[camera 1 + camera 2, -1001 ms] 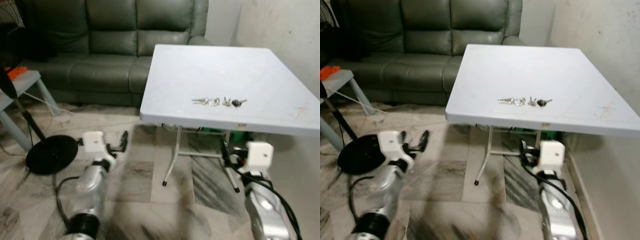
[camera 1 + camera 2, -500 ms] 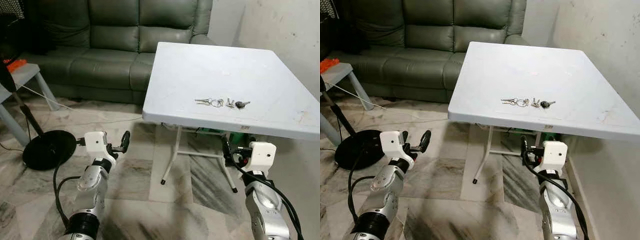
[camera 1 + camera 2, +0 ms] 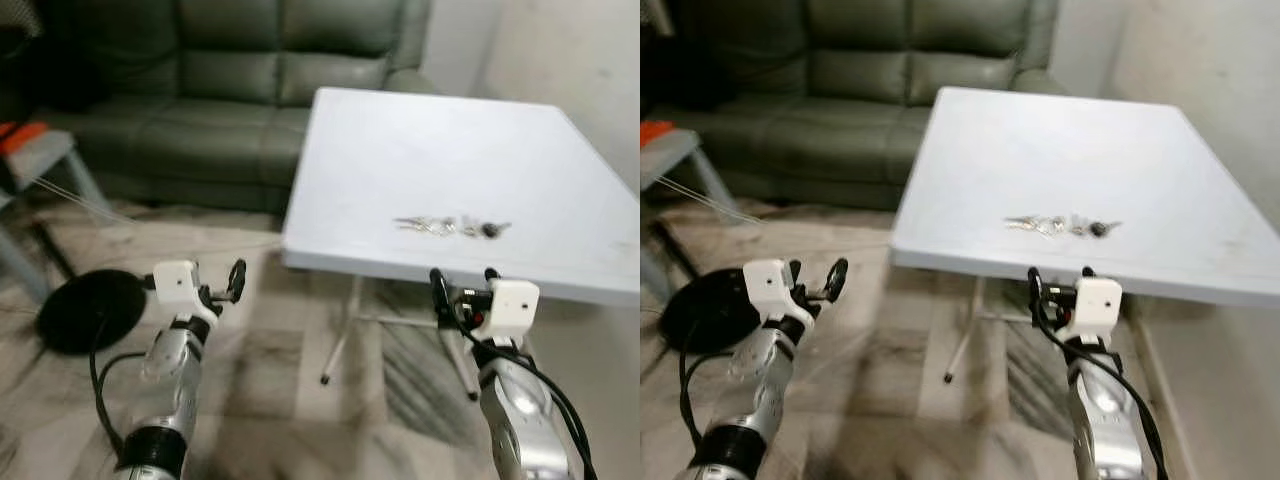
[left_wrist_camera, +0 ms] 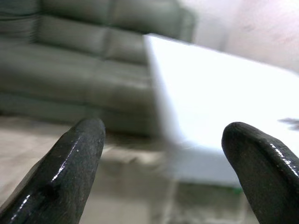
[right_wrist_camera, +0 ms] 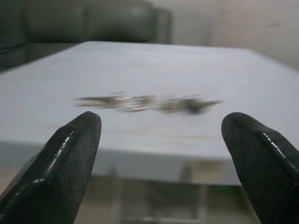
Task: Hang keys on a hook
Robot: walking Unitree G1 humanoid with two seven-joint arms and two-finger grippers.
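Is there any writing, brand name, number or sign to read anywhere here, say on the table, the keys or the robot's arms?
None can be read.
Keys: too small and blurred to show any marking.
Table: plain white top, with a small dark spot on its front edge too blurred to read.
White housings behind the left gripper and the right gripper: no lettering to be seen.

The keys (image 3: 452, 226) near the front edge of the white table (image 3: 400, 150) are too small and smeared to count (a dark head at one end is about all that reads). In the right wrist view they blur into one streak. The table's near right corner is cut off, as is the sofa (image 3: 220, 90).
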